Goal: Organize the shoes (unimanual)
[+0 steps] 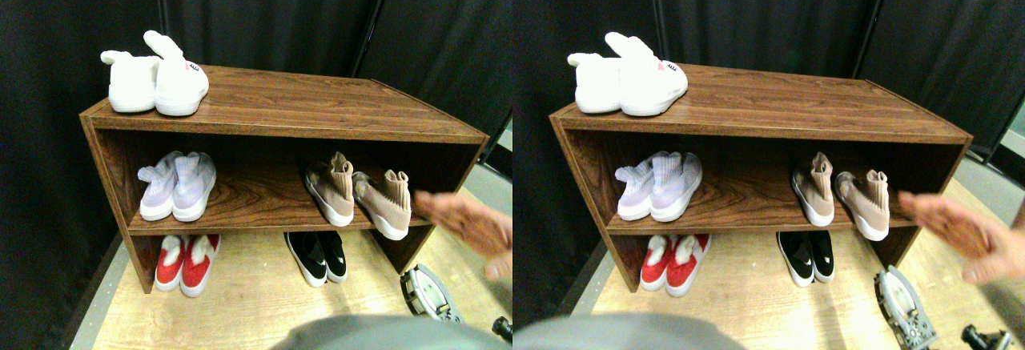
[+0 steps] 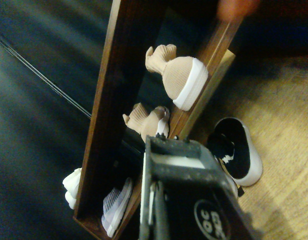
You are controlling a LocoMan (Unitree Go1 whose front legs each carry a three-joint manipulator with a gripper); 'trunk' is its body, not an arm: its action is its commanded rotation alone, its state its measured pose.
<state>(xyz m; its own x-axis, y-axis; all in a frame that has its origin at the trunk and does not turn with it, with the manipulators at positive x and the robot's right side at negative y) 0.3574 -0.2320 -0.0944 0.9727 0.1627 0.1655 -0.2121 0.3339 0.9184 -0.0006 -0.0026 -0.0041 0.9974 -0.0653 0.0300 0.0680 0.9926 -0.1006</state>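
A brown wooden shelf (image 1: 320, 118) stands on a pale wood floor (image 1: 256, 302) before a black curtain (image 1: 272, 14). On its top board, at the left end, sit two white shoes (image 1: 156, 82) side by side. On the middle board below them is a lilac pair (image 1: 178, 186), close together with toes toward the front. Under that, on the floor, is a red pair (image 1: 186, 262) with white lining, partly beneath the board.

Further right on the floor, a black pair (image 1: 318, 255) with white soles lies side by side under the board. Above it on the middle board are the tan shoes: the left tan shoe (image 1: 330, 188) sits a little back, and the right tan shoe (image 1: 386, 203) lies just beside it, skewed, its white sole overhanging the front edge. The wrist view shows both tan shoes apart from each other (image 2: 179, 75) and one black shoe (image 2: 239, 150) on the floor.

At the right edge a blurred hand (image 1: 468, 222) reaches in near the right tan shoe; contact is unclear. The right gripper (image 1: 428, 292) is in the air above the floor at lower right, clear of the shelf, and whether its jaws are parted cannot be told
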